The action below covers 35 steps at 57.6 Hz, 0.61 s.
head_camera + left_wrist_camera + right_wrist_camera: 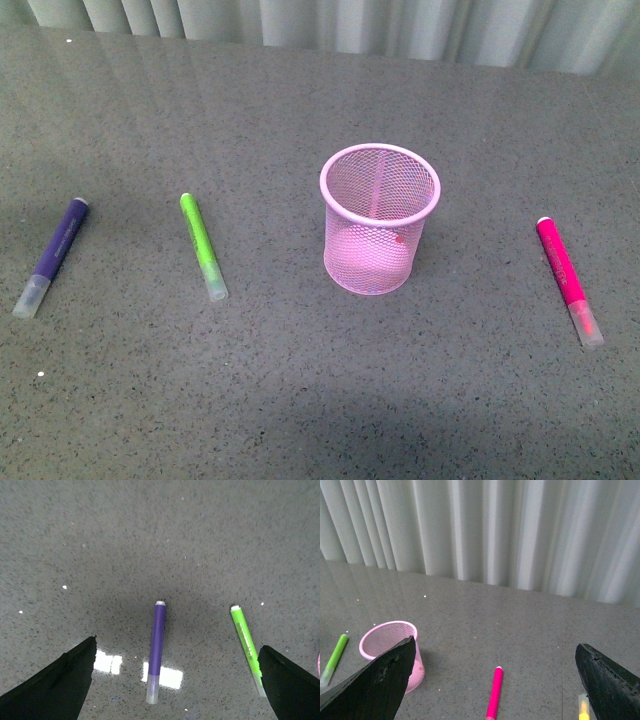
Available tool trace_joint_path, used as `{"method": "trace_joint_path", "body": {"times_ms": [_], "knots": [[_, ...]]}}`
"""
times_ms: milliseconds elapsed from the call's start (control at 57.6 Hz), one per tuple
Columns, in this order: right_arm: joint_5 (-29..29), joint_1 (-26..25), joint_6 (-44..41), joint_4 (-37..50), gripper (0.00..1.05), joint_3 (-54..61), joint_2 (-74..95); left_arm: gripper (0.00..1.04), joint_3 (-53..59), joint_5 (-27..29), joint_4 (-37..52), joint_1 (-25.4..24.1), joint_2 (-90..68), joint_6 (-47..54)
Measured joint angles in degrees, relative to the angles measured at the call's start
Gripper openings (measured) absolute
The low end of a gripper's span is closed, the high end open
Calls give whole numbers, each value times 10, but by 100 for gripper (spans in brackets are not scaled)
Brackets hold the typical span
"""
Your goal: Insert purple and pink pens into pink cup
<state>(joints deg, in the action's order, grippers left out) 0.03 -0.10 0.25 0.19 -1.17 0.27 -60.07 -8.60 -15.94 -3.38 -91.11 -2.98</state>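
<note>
The pink mesh cup [379, 218] stands upright and empty at the table's middle. The purple pen [53, 254] lies flat at the far left, its clear cap toward me. The pink pen [567, 277] lies flat at the far right, its clear cap toward me. Neither arm shows in the front view. My left gripper [177, 682] is open above the purple pen [157, 647], which lies between its fingers [55, 685]. My right gripper [495, 680] is open above the pink pen [494, 692]; the cup [387, 645] sits beside one finger [370, 685].
A lime-green marker [202, 245] lies between the purple pen and the cup; it also shows in the left wrist view [246, 642] and the right wrist view [334, 659]. A yellow marker [583, 707] peeks out by the right gripper's other finger. Pleated curtains [495, 530] hang behind the grey table.
</note>
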Motion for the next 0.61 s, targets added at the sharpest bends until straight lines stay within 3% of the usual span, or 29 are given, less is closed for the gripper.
{"method": "trace_joint_path", "body": {"times_ms": [607], "knots": [[0, 0, 0, 0, 97, 0, 0, 97, -26, 28, 56, -3, -182, -13]]}}
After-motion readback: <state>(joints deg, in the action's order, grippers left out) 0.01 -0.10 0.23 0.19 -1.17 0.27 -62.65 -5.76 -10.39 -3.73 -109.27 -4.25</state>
